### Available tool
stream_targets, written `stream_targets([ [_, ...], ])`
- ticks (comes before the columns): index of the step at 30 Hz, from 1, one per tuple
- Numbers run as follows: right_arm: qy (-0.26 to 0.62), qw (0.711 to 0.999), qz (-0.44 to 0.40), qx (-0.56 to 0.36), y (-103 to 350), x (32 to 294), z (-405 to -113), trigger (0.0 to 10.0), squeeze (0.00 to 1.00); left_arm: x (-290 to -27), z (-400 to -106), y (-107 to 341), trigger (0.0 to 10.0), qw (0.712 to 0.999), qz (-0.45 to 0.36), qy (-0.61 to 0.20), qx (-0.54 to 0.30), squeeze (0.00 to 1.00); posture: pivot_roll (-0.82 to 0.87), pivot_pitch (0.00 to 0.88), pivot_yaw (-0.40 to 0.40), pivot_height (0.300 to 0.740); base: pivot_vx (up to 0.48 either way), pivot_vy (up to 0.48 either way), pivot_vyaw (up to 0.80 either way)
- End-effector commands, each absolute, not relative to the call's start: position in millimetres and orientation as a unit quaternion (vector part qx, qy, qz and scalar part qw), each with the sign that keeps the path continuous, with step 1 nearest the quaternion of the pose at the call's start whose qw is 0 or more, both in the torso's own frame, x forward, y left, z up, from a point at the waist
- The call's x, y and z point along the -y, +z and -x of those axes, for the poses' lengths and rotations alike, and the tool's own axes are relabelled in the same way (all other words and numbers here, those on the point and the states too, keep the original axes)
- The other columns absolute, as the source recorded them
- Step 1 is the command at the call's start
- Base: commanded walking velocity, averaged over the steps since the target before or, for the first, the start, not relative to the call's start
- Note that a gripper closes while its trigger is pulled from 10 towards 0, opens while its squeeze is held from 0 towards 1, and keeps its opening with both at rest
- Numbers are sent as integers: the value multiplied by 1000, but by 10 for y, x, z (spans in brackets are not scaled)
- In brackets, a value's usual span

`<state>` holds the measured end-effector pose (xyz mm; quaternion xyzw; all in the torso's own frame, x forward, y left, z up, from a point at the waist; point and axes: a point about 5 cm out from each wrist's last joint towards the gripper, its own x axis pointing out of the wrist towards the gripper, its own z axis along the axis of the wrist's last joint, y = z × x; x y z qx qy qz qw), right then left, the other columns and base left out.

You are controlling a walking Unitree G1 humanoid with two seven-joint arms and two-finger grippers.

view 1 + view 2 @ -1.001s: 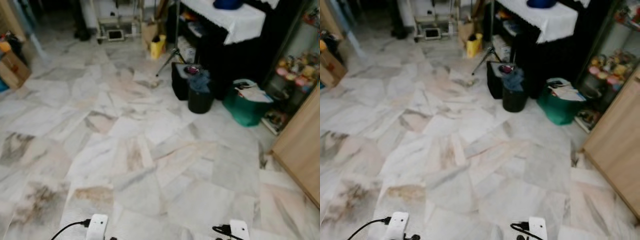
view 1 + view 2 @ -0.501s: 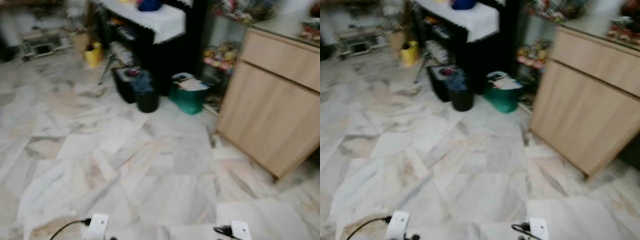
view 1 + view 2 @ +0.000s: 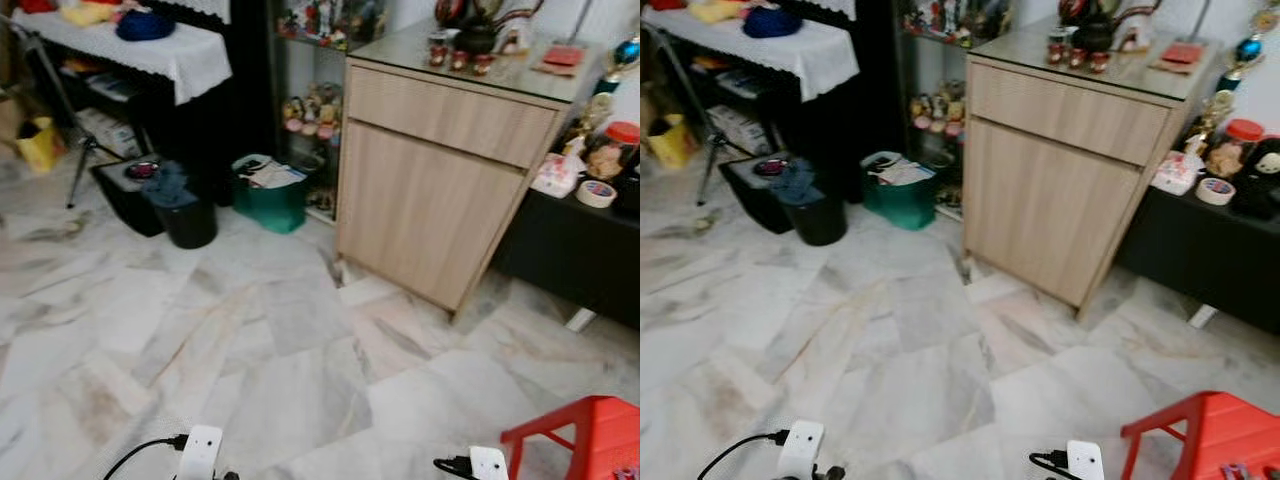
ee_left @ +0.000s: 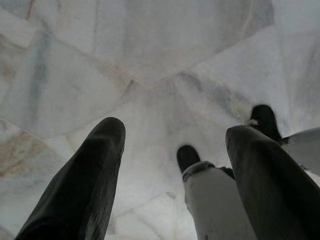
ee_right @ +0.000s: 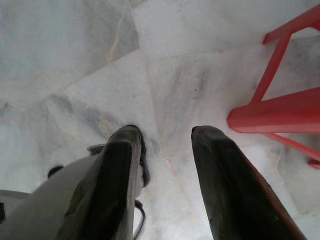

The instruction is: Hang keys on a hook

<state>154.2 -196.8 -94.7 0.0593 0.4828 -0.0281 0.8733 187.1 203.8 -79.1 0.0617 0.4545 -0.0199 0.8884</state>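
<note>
Keys and hook: location cannot be determined. Left pincer (image 4: 172,175) and right pincer (image 5: 165,175) hang open and empty over the marble floor (image 3: 280,340); wooden cabinet (image 3: 440,190) stands ahead, toward the right arm

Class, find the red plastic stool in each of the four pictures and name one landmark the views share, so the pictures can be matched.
Left eye view: red stool at the lower right corner, on the marble floor.
Right eye view: same stool, lower right corner.
Left wrist view: the stool is not in it.
Right wrist view: the stool's red legs and rails beside the right gripper.
Shared landmark: the marble floor.
</note>
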Motion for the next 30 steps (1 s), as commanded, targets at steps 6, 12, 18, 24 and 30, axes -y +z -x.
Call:
stream_targets([
  [6,-39,873,-67,-481,-951,1969,-1532,10000,0,-2059,-1862,-791,10000,889,-79,-17,-451,0,17,16,-5,737,0,-47,-788],
  [12,-39,873,-67,-481,-950,1966,-1535,10000,0,-2067,-1856,-795,10000,887,-78,-12,-455,0,17,15,-4,737,0,-304,-788],
  [18,-42,873,-70,-480,-949,1963,-1540,10000,0,-2071,-1859,-793,10000,887,-80,-8,-455,0,12,11,-2,737,0,0,-788],
  [24,-44,873,-72,-481,-952,1961,-1535,10000,0,-2073,-1858,-793,10000,887,-84,-8,-454,0,14,0,-7,737,0,0,-788],
  [30,-43,873,-71,-481,-951,1964,-1536,10000,0,-2067,-1861,-793,10000,887,-84,-8,-453,0,12,0,-4,737,0,0,-788],
])
